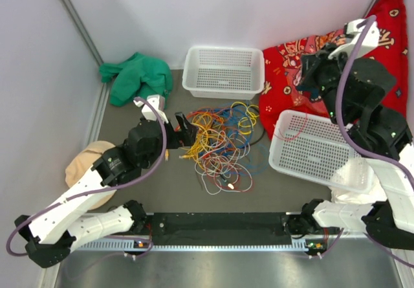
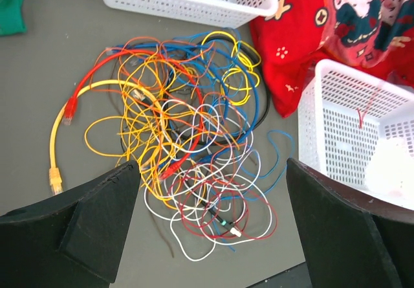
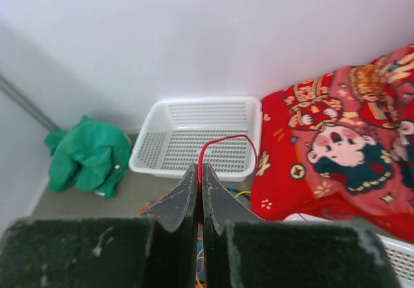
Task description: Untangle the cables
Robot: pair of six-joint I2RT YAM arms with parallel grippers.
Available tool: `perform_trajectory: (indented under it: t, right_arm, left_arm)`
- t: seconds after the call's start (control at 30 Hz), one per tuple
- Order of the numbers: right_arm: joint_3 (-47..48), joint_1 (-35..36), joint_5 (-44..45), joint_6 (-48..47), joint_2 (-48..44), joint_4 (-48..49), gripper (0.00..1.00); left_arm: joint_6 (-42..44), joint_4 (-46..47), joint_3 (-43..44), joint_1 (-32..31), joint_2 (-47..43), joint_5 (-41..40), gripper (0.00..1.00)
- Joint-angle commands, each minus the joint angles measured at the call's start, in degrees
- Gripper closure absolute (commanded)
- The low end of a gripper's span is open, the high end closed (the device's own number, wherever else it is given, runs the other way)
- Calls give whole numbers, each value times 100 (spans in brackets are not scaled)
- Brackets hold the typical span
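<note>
The cables (image 1: 220, 139) lie in a tangled pile of yellow, orange, red, blue and white wires on the grey table. The left wrist view shows the pile (image 2: 187, 126) with a yellow plug and a red plug at its left. My left gripper (image 1: 184, 129) is open and empty at the pile's left edge; its fingers (image 2: 103, 217) are well above the table. My right gripper (image 3: 200, 168) is raised high at the right and shut on a thin red cable (image 3: 226, 138). That cable (image 1: 294, 132) trails down into the right basket.
A white basket (image 1: 223, 71) stands behind the pile. A second white basket (image 1: 317, 149) sits at the right, with something white (image 2: 391, 168) under it. A green cloth (image 1: 136, 77) lies at the back left, a red patterned cloth (image 1: 388, 29) at the back right, and a beige object (image 1: 84, 168) at the left edge.
</note>
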Motion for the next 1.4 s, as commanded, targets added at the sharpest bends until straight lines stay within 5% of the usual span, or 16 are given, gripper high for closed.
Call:
perform_trajectory:
  t: [0.0, 0.17, 0.5, 1.27, 1.37]
  right_arm:
    - [655, -84, 755, -393, -98, 68, 100]
    - [851, -75, 1133, -473, -81, -177, 100]
    - [-1529, -610, 1266, 405, -959, 24, 100]
    - [-4739, -2703, 501, 2480, -1259, -151, 100]
    - [-4792, -2703, 291, 2542, -1206, -196, 56]
  left_arm:
    - [-106, 105, -134, -14, -59, -14, 1]
    - [-106, 263, -292, -14, -6, 153, 1]
    - [-264, 387, -617, -14, 3, 469, 1]
    - [-528, 220, -1162, -14, -313, 496, 1]
    - [-519, 193, -1188, -14, -357, 443, 1]
